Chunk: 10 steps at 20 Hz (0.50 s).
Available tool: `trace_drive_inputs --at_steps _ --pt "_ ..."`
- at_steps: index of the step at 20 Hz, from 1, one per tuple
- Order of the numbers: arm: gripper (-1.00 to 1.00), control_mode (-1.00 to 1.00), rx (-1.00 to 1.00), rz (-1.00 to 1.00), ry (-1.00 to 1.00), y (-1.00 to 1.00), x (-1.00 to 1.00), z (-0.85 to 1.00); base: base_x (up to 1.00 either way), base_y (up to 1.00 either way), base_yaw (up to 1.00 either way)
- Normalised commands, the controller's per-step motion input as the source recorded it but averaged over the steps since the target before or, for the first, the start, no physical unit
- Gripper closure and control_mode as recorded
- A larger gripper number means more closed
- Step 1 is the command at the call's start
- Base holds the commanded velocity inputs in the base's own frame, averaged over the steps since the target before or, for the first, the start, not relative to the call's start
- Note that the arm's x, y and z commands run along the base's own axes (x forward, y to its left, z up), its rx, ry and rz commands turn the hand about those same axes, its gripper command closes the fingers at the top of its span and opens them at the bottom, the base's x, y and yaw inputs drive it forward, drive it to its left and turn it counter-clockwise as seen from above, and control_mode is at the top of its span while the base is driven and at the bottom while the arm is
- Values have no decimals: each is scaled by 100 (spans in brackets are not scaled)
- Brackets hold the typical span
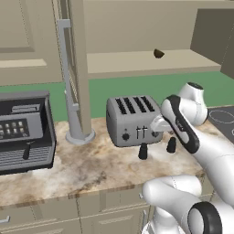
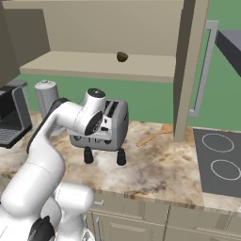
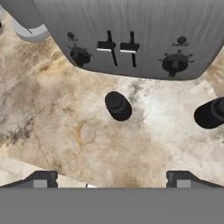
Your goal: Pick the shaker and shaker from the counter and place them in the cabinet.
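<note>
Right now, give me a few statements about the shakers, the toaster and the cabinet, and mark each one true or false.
1. Both shakers, the left shaker and the right shaker, stand upright on the counter in front of the toaster. True.
2. A shaker is clamped between the jaws. False: the gripper is open above the counter, holding nothing.
3. The cabinet shelf already holds one shaker. False: it holds a small brown lump.
4. The cabinet door stands open. True.
5. A wooden spoon lies on the counter. True.
</note>
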Motion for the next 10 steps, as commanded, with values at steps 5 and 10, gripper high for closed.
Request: trace_drive_inputs --at_steps 5,10 --pt "-100 -100 15 6 -2 7 6 -47 0 0 0" --pt "-100 -100 10 6 -2 17 10 -45 0 0 0"
